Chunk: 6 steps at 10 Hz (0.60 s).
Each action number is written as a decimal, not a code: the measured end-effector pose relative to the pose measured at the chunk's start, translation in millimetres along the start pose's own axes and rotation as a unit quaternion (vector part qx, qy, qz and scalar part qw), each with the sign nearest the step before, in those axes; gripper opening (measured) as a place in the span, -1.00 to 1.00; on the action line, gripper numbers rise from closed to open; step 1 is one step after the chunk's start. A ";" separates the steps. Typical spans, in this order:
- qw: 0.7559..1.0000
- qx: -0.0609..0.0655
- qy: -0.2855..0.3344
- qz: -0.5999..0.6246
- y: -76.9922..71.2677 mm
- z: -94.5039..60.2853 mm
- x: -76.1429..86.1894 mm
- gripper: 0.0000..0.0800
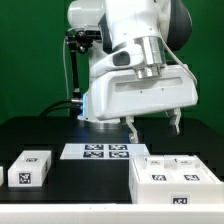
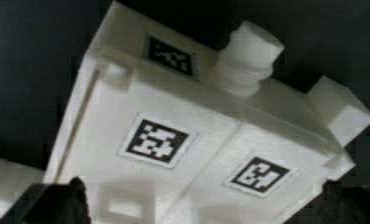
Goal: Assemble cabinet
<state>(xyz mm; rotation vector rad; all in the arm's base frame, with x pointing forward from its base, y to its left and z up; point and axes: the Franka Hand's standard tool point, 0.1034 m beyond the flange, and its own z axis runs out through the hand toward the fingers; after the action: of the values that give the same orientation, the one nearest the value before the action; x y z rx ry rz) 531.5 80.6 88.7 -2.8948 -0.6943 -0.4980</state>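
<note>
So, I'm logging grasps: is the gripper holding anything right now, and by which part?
Nothing is held. The gripper hangs open above the cabinet body, jaws spread and clear of it.

cabinet [image 1: 175, 172] [image 2: 182, 130]: white, black-and-white square tags | loose block [image 1: 30, 168]: white, same tags | marker board [image 1: 98, 151]: white, black tag patterns | table [image 1: 40, 135]: black | backdrop [image 1: 30, 45]: green | arm [image 1: 135, 92]: white, black joint
</note>
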 end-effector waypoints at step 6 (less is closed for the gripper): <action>0.967 0.000 -0.008 0.254 -38.0 -3.3 -9.1 0.62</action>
<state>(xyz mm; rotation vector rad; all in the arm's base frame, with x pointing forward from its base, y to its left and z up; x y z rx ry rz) 505.4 109.9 90.2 -2.9150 0.0605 -0.4012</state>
